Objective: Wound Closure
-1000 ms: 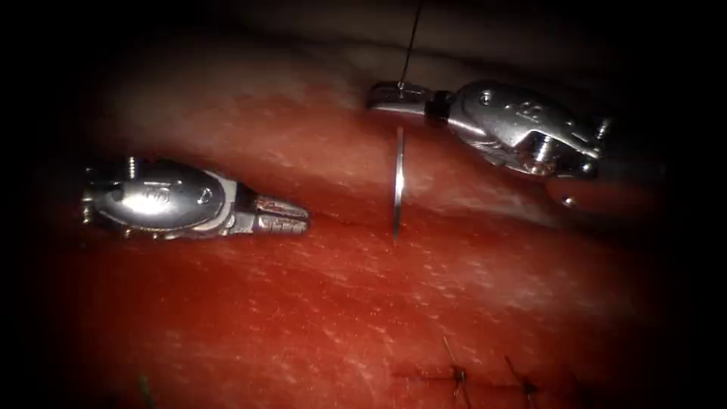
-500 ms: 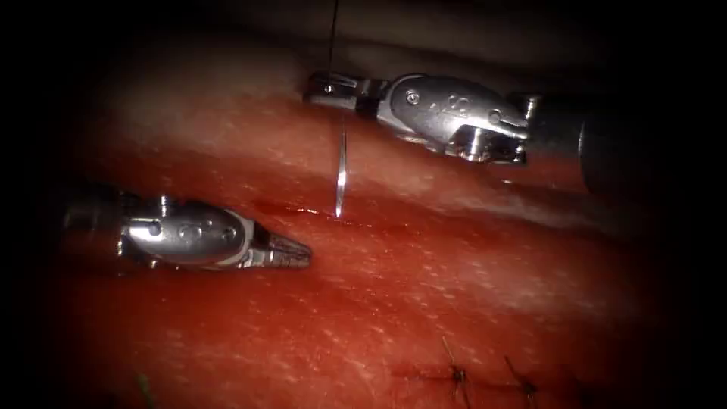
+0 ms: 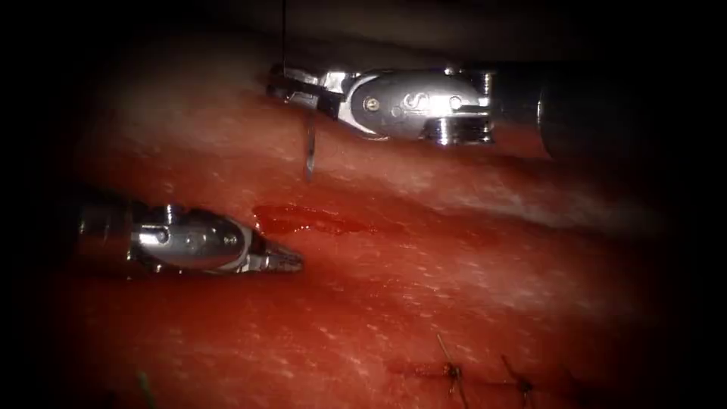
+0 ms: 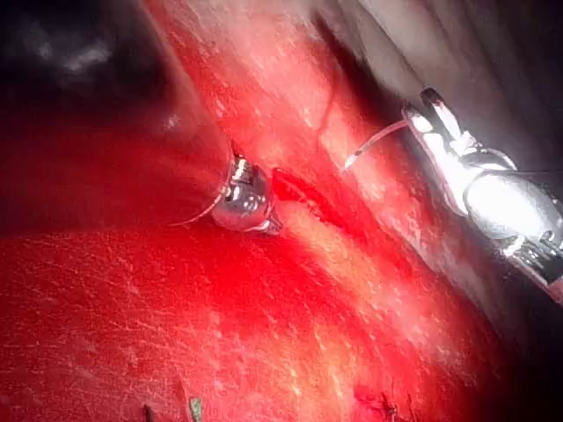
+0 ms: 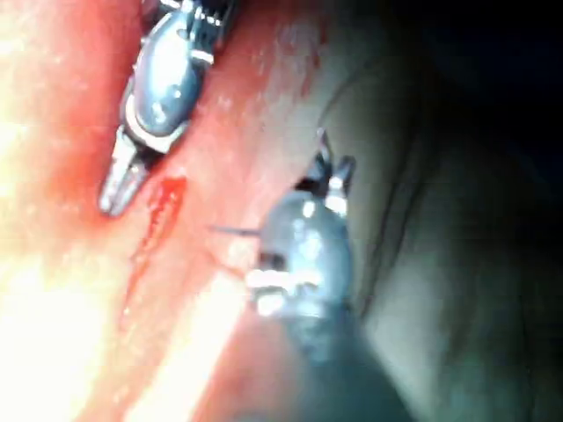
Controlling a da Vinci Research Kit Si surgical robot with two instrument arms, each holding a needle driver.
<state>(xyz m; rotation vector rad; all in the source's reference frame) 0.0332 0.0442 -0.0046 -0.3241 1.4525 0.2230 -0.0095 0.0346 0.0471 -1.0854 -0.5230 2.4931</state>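
My right tool (image 3: 291,82) comes in from the right, its jaws shut on the curved needle (image 3: 309,148) near the thread end. The needle hangs down from the jaws with its tip free above the tissue (image 3: 424,303), just beyond the left end of the cut (image 3: 303,220), where red fluid has pooled. Thread (image 3: 284,34) runs straight up from the jaws. My left tool (image 3: 282,260) lies low to the left of the cut's end, shut and holding nothing. The left wrist view has the left tool (image 4: 264,220), the needle (image 4: 374,145) and the right tool (image 4: 431,114).
Two tied stitches (image 3: 454,371) with short dark thread ends sit along a closed stretch at the lower right. The right wrist view has the left tool's tip (image 5: 119,189) beside the red fluid (image 5: 163,198) and the right tool (image 5: 330,171).
The right tool has carried the needle left and upward, lifting its tip away from the cut. The left tool has dropped lower and stayed shut. More red fluid shows at the cut.
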